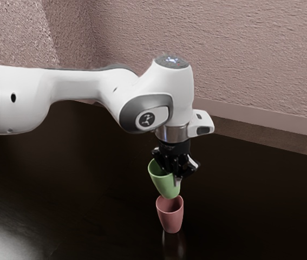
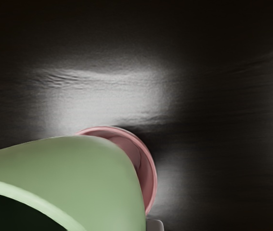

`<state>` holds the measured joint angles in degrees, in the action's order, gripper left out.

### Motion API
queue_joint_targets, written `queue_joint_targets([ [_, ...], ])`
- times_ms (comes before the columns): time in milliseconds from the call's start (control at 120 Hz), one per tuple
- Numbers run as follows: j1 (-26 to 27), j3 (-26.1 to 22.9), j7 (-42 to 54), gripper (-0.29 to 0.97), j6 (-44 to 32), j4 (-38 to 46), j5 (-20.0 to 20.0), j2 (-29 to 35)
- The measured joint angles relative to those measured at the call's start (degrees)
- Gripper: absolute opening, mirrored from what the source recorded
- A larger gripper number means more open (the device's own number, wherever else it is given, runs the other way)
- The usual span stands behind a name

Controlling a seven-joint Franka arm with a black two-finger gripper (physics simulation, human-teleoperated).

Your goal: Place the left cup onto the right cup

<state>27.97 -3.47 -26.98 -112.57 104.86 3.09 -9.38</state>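
**Over the pink cup: the green cup is lifted but not yet set down**

Just above the pink cup [image 1: 170, 215], we carry the green cup [image 1: 162, 179] clear of the table. It hangs tilted, with its mouth leaning toward the exterior view's left and its base pointing down at the pink cup's open rim. The base sits right at that rim. We cannot tell whether the two are touching or whether a thin gap remains.

Our gripper [image 1: 177, 174] is closed on the green cup. It pinches the wall near the rim on the side facing the exterior view's right, and the cup's weight hangs from that grip. In the wrist view, the green cup [image 2: 64, 178] sits directly under our hand. The pink cup's rim [image 2: 148, 163] curves out from behind it, so the two look roughly lined up.

The pink cup stands upright on the dark table [image 1: 61, 216], and the white arm [image 1: 61, 97] reaches in from the exterior view's left in front of a textured wall [image 1: 250, 54].

We judge the task well along: the pick-up, lift and carry look done. What remains is to straighten the tilt, lower the green cup until it rests on or in the pink one, then let go and pull away. The lean is the main risk, because a crooked release could tip either cup.
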Motion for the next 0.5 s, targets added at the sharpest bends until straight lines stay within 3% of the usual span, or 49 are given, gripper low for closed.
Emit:
queue_joint_targets([
  [500,1.05,0.02,-1.64,-0.11,0.21,2.17,-2.15,1.30],
])
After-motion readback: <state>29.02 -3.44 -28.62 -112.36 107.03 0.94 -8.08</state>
